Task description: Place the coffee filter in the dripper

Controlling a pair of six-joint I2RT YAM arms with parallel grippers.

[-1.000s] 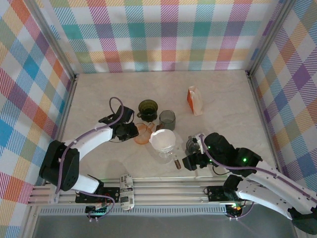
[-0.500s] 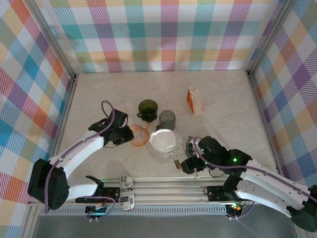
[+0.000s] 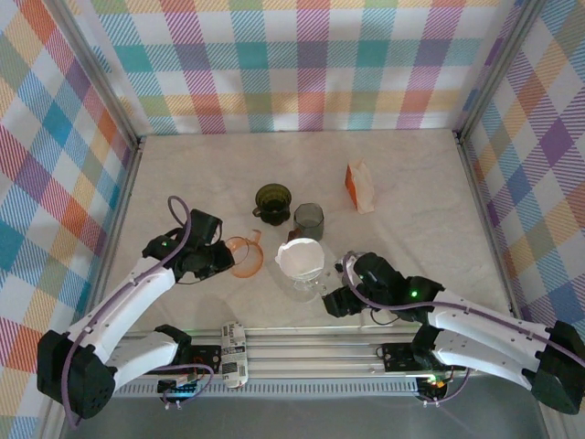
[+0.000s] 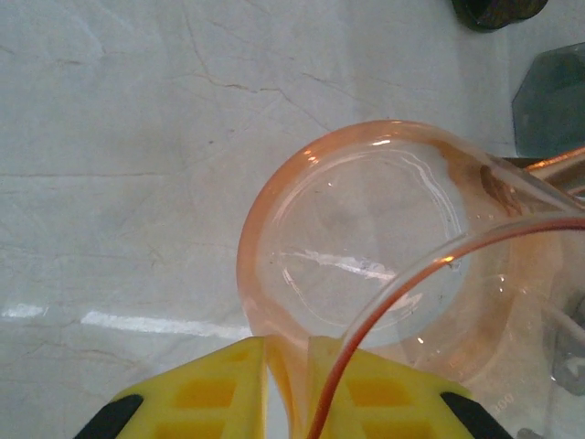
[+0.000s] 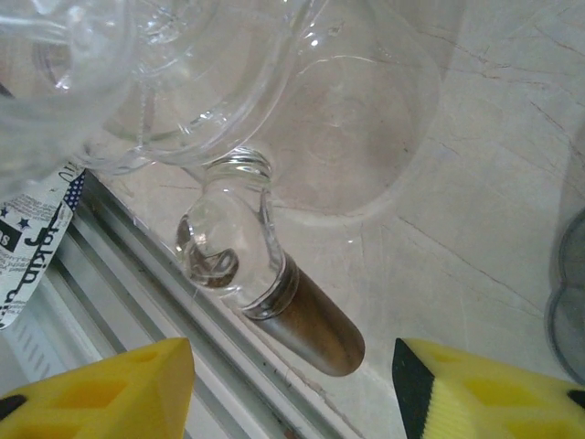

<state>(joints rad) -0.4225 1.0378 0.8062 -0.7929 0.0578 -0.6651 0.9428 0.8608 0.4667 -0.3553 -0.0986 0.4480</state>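
The orange see-through dripper [image 3: 243, 257] [image 4: 366, 238] is left of the glass carafe [image 3: 306, 279]. My left gripper [image 3: 219, 261] [image 4: 285, 352] is shut on its edge, with the cone's rim crossing in front of the right finger [image 4: 366, 393]. The white coffee filter [image 3: 302, 259] sits open in the carafe's mouth, apart from the dripper. My right gripper [image 3: 336, 302] [image 5: 292, 352] stands open just right of the carafe. The carafe's glass handle with a brown tip [image 5: 302, 320] lies between its fingers, untouched.
A dark green cup [image 3: 272, 198] and a grey glass tumbler [image 3: 309, 219] stand behind the carafe. An orange-and-white packet [image 3: 359, 186] lies at the back right. The metal rail [image 3: 302, 343] runs along the near edge, close under the right gripper.
My left arm has drawn back to the left, carrying the dripper away from the carafe. My right gripper has slid a little left and nearer the rail.
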